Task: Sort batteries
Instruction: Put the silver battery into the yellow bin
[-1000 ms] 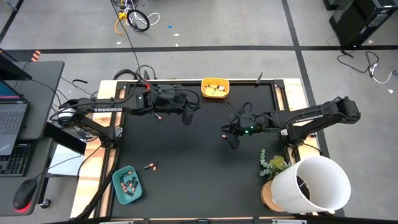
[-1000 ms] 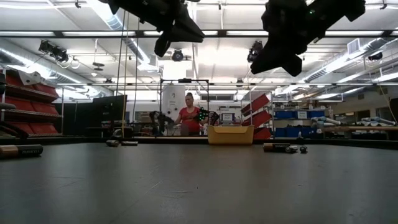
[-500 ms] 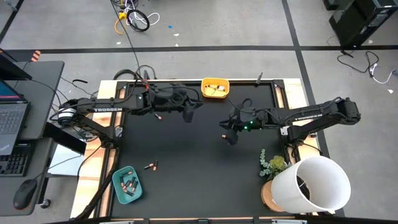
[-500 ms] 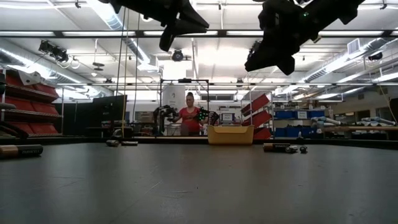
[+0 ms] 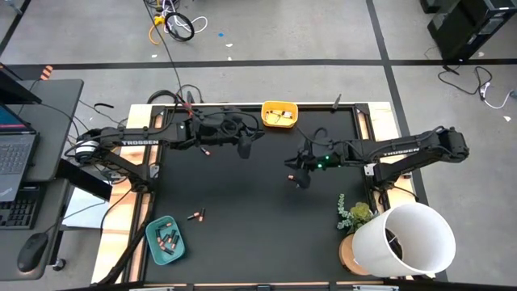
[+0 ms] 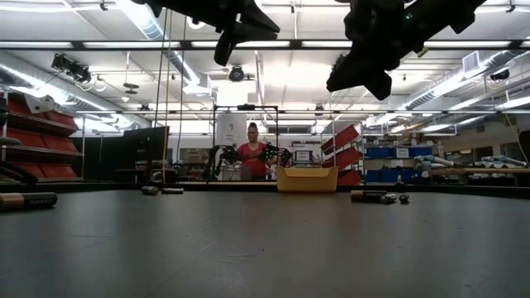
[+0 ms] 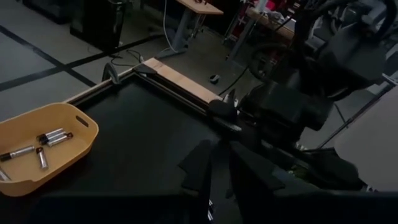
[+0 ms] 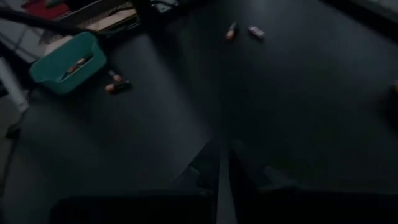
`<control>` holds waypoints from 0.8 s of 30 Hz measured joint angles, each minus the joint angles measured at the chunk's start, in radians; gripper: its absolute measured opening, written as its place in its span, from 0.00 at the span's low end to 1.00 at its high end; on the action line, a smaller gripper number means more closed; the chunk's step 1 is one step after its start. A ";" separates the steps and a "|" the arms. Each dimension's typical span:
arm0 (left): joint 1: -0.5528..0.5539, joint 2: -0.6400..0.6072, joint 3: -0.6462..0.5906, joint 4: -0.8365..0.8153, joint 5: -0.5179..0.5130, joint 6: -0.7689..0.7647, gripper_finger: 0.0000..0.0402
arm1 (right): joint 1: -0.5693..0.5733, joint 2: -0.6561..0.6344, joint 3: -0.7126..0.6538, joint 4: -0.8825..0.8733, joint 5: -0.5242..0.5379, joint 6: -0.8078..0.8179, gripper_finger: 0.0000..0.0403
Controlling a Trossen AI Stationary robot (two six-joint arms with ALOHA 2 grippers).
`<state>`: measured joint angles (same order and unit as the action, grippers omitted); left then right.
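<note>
Here, both hands hang above the black tabletop (image 5: pixel 242 242), batteries lying in trays and loose.

The right hand (image 5: pixel 294 175), near the tabletop's middle, has its fingers pressed nearly together with nothing visible between them. The left hand (image 5: pixel 245 145) hovers just beside the yellow tray (image 5: pixel 279 106), fingers also close together and nothing seen in them. The yellow tray at the far edge holds a few silvery batteries (image 7: pixel 51 137). The teal tray (image 5: pixel 165 240) at the near-left corner holds copper-and-black batteries (image 5: pixel 169 239); two loose batteries (image 5: pixel 196 215) lie just beside it, and more (image 5: pixel 206 151) lie under the left arm.
</note>
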<state>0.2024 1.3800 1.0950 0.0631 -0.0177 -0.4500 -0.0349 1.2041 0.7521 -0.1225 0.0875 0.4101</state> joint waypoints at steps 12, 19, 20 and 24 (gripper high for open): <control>0.000 0.000 0.000 -0.001 0.000 0.000 0.17 | -0.011 0.004 0.000 -0.013 -0.063 -0.149 0.06; 0.000 0.000 0.000 0.012 -0.005 0.000 0.17 | -0.029 0.004 0.000 -0.013 -0.059 -0.141 0.06; 0.000 0.000 0.000 0.025 -0.015 0.000 0.17 | -0.029 0.004 0.000 -0.013 -0.062 -0.141 0.06; 0.000 0.001 0.000 0.054 -0.037 -0.001 0.17 | -0.018 0.005 0.000 -0.014 -0.066 -0.103 0.06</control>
<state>0.2024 1.3807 1.0946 0.1167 -0.0546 -0.4507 -0.0534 1.2087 0.7521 -0.1364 0.0212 0.3068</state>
